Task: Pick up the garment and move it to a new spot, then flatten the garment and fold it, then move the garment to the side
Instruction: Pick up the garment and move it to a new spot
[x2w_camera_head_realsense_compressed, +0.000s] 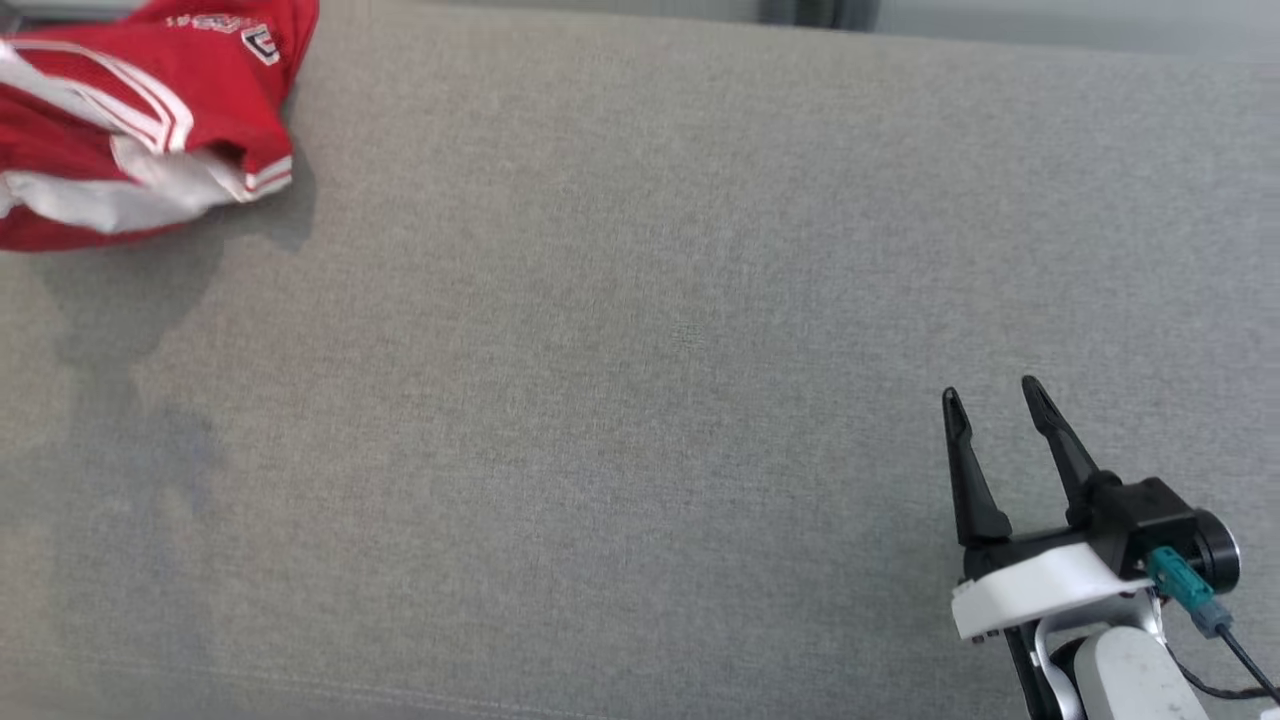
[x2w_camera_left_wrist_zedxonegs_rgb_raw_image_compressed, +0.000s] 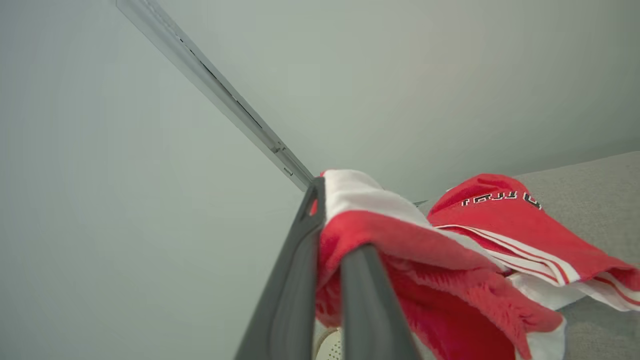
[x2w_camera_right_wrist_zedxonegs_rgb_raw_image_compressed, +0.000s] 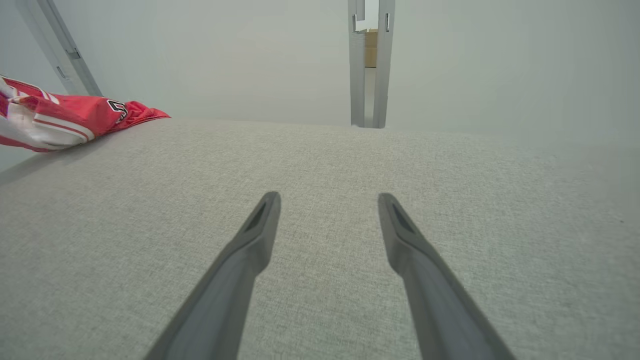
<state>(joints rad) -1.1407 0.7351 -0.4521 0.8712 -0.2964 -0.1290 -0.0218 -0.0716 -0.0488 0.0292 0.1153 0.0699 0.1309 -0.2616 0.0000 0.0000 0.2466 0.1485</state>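
Garment sat pinched between the jaws of the left gripper; right gripper had its jaws spread.

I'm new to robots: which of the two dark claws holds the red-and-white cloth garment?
The left gripper, shut on the red-and-white garment; the right gripper hangs open, empty.

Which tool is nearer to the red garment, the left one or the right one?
Left. The left tool is shut on a fold of the garment. The right tool stands open over the grey surface, far from the garment, at the head view's lower right.
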